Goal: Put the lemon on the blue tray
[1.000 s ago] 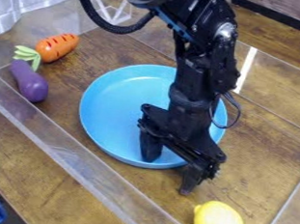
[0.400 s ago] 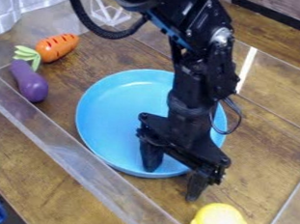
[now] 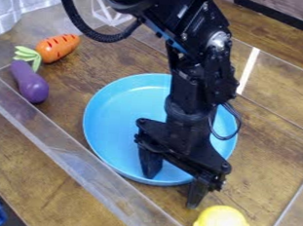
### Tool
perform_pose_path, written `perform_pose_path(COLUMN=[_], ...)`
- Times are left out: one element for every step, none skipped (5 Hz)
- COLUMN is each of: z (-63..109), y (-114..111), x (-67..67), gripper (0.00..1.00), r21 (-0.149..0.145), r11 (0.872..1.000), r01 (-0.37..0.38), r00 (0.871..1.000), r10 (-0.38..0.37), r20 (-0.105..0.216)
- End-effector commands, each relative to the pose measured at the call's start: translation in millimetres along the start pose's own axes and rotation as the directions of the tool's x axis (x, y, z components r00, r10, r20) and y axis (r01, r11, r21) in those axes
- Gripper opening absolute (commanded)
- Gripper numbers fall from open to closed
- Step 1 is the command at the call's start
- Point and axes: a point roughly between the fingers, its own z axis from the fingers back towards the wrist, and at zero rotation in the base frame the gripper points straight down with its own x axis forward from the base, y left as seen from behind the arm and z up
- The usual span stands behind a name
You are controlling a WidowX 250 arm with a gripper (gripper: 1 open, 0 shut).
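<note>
End effector (image 3: pixel 176 180) spread above glossy oval lemon (image 3: pixel 221 225), round blue tray (image 3: pixel 115 112).

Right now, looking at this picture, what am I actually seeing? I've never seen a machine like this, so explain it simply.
It's one view, taken from above and to the side of a wooden table with clear walls. The black thing is a robot arm; its gripper points down with its two fingers spread open, holding nothing. It hangs over the near rim of a big round blue tray. A yellow toy lemon lies on the table just in front of the tray. A toy carrot and a purple eggplant lie at the far left.
</note>
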Motion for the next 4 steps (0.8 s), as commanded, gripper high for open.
perform_pose_path(z=[0.6,-0.8,-1.8,-3.0], y=[-7,-18,-28,-35], x=[1.6,1.2,1.2,5.2], gripper=[1.0,1.0,1.0,1.0], r21=[-0.011,-0.014,-0.016,-0.018], r11=[0.999,0.996,0.991,0.983], r01=[0.039,0.088,0.134,0.182], r00=[0.999,0.996,0.991,0.983], r10=[-0.039,-0.088,-0.134,-0.182], r20=[0.011,0.014,0.016,0.018])
